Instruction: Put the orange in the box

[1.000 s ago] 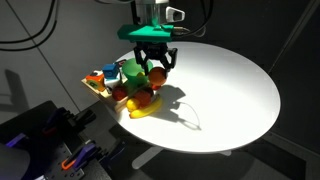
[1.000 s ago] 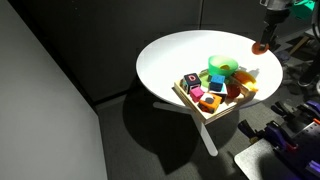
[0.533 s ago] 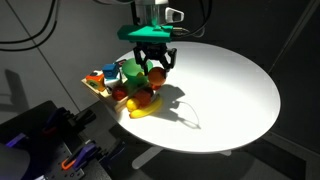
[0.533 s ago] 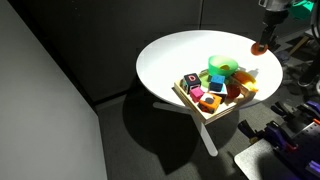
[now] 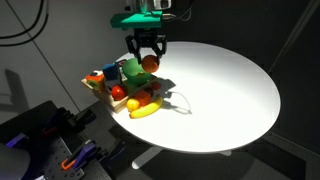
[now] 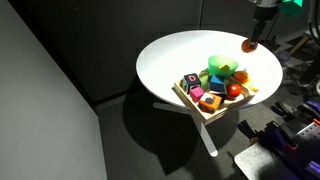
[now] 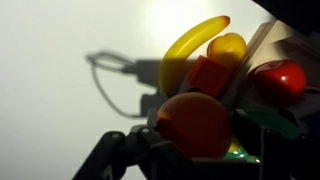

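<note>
My gripper (image 5: 149, 60) is shut on the orange (image 5: 149, 62) and holds it in the air above the right end of the box (image 5: 97, 92). In the wrist view the orange (image 7: 194, 124) fills the space between my fingers, with the table far below. In an exterior view the orange (image 6: 248, 45) hangs above the table's far edge, beyond the tan wooden box (image 6: 190, 103). The box lies at the table's edge and holds several coloured toys.
A green bowl (image 5: 131, 70) (image 6: 222, 66) sits in the box with red fruits (image 5: 118, 92) (image 7: 278, 79) beside it. A yellow banana (image 5: 145, 109) (image 7: 192, 50) lies on the white round table (image 5: 220, 90) beside the box. Dark equipment stands below the table's edge.
My gripper has moved sideways with the orange in it, keeping it well above the toys and the banana. The fruits in the box are now uncovered.
</note>
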Action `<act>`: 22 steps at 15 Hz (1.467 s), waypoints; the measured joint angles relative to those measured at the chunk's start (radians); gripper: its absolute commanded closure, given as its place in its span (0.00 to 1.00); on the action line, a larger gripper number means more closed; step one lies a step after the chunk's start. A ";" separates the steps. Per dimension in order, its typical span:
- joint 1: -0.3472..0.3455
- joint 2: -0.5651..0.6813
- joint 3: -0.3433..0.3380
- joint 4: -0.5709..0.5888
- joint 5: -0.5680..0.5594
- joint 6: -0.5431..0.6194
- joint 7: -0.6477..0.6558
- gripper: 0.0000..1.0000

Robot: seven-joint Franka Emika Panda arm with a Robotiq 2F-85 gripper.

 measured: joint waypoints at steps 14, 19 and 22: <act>0.168 -0.089 0.121 -0.009 -0.002 -0.215 -0.011 0.50; 0.199 -0.088 0.148 -0.009 0.004 -0.222 -0.066 0.50; 0.212 -0.086 0.160 -0.009 0.027 -0.222 -0.106 0.50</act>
